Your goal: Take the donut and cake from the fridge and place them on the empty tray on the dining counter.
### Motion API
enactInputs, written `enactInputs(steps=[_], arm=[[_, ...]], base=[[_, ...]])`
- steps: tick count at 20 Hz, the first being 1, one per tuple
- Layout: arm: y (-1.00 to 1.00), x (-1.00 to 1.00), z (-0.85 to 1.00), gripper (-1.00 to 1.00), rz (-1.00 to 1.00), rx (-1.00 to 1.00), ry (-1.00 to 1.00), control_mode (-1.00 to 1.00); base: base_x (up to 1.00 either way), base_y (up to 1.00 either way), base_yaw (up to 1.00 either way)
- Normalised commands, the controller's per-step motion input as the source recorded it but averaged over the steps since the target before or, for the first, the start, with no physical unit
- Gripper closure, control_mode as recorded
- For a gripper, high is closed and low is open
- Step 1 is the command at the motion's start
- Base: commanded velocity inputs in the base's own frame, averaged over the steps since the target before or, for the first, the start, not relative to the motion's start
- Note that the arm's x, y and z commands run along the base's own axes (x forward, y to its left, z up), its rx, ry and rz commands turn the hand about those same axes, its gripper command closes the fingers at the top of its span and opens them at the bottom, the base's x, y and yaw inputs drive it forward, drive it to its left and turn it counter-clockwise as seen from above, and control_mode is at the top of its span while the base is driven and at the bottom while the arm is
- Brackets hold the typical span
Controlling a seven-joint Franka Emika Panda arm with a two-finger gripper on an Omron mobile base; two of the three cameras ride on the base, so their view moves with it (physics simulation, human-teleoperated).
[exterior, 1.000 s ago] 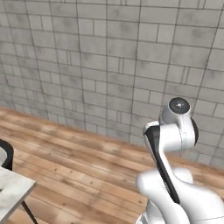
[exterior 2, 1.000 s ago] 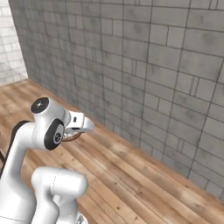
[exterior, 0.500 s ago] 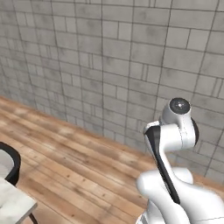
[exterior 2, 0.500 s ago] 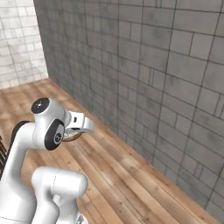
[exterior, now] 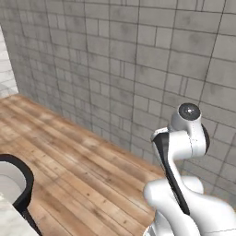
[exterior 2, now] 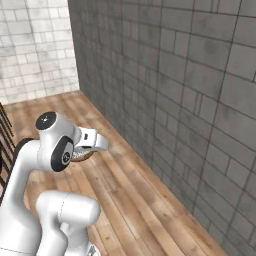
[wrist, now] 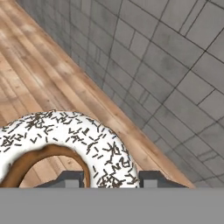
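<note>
Gripper [wrist: 111, 178] fingers clamped on the donut [wrist: 61, 144], white glaze with dark sprinkles, held up in the air above the wood floor [exterior 2: 135, 195]. Grey brick wall [exterior: 138, 64] just ahead. Black stool [exterior: 18, 179] at lower left.

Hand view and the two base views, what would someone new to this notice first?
First, the donut, white-glazed with dark sprinkles, large in the lower left of the hand view and sitting between the gripper tips. Behind it a grey block wall meets a wooden plank floor. In the left base view a black stool stands at the lower left beside a marble counter corner.
</note>
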Motion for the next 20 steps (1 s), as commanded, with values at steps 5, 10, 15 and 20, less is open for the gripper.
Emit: enactInputs(steps=[5,10,15,20], arm=[[0.00,0.00,0.00,1.00,0.00,0.00,0.00,1.00],[0.00,0.00,0.00,1.00,0.00,0.00,0.00,1.00],[0.00,0.00,0.00,1.00,0.00,0.00,0.00,1.00],[0.00,0.00,0.00,1.00,0.00,0.00,0.00,1.00]], base=[[0.82,0.00,0.30],[0.82,0.00,0.33],[0.83,-0.02,0.33],[0.85,-0.09,0.30]])
